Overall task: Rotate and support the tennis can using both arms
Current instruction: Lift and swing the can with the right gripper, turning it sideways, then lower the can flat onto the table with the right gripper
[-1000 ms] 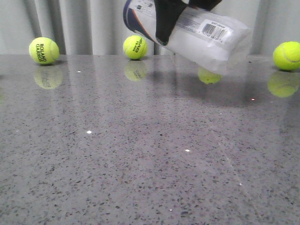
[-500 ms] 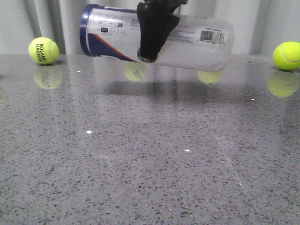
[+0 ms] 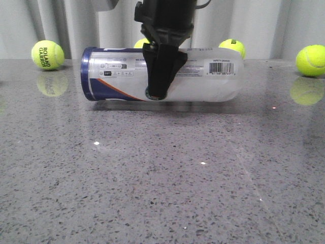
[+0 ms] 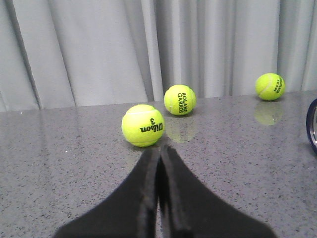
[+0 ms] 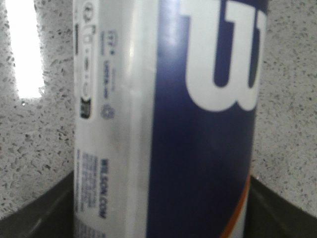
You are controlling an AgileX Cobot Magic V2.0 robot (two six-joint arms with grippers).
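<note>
While the tennis can lies on its side with its long axis running across the table, navy end band toward the robot's left and barcode end toward its right, the right gripper comes down from above at the can's middle, its fingers pinching the can around its girth. In the right wrist view the can's label fills the frame, with dark fingers at both sides of it. The can appears to rest on or hover just above the table; I cannot tell which, though its shadow sits tight beneath it.

From the can, the left gripper is off beyond the navy end, with only the rim of that end showing at the edge of its view. Its fingers are pressed together, holding nothing, pointing toward three tennis balls rather than the can.

Judging by this, the supporting move turns on the left arm swinging toward the navy end, since the right arm already holds the middle and the left is the free one.
</note>
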